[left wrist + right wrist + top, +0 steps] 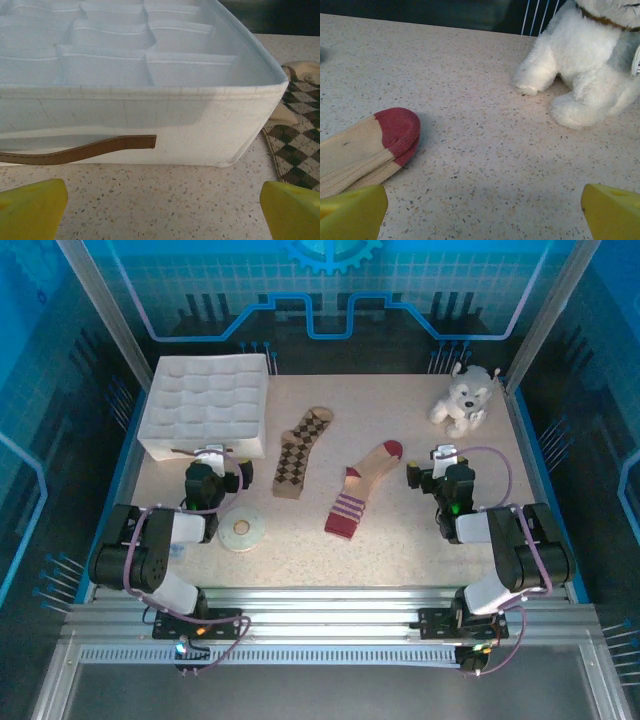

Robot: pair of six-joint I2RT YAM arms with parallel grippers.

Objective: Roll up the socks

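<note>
Top external view: the speckled surface [400, 550] carries a white divided box [208, 405] at far left. The argyle sock [303, 452] lies flat mid-surface, with the red-toed sock [362, 490] to its right and apart from it. Both look light, limp and easily bunched, so the toe end seems the best place to pinch and start rolling. The left pincer [162, 212] and right pincer [482, 212] both stand spread and empty.
</note>
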